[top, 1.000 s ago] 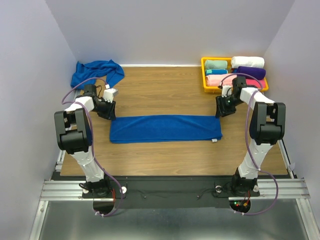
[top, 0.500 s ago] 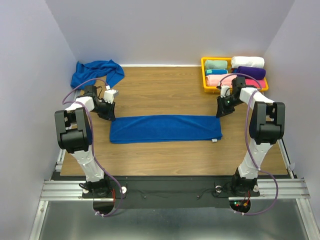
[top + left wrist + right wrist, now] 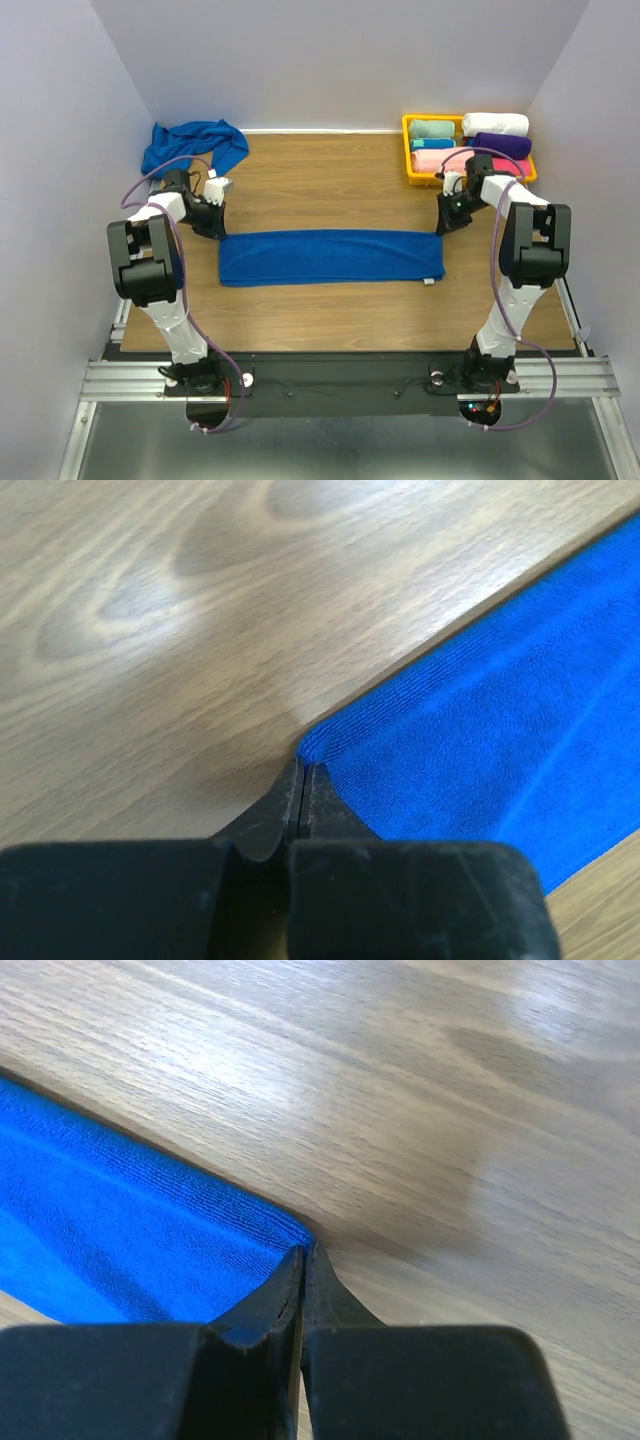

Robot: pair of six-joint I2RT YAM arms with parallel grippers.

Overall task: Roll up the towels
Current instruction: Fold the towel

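Observation:
One royal-blue towel [image 3: 330,257] lies flat as a long strip across the middle of the table. A second blue towel [image 3: 192,143] is crumpled at the back left corner. My left gripper [image 3: 216,228] is shut, its tips [image 3: 303,770] right at the flat towel's [image 3: 480,720] far left corner, and no cloth shows between the jaws. The right gripper [image 3: 441,226] is also shut, and its tips [image 3: 303,1252] meet the towel's [image 3: 110,1230] far right corner in the same way.
A yellow bin [image 3: 408,150] at the back right holds rolled towels: white [image 3: 495,123], purple [image 3: 500,145], pink [image 3: 435,160] and teal [image 3: 432,129]. Purple-grey walls close in the table on three sides. A small white tag [image 3: 429,281] sticks out at the flat towel's near right corner.
Both grippers have closed from partly open to shut and stayed in place at the far corners. The flat towel has not moved.

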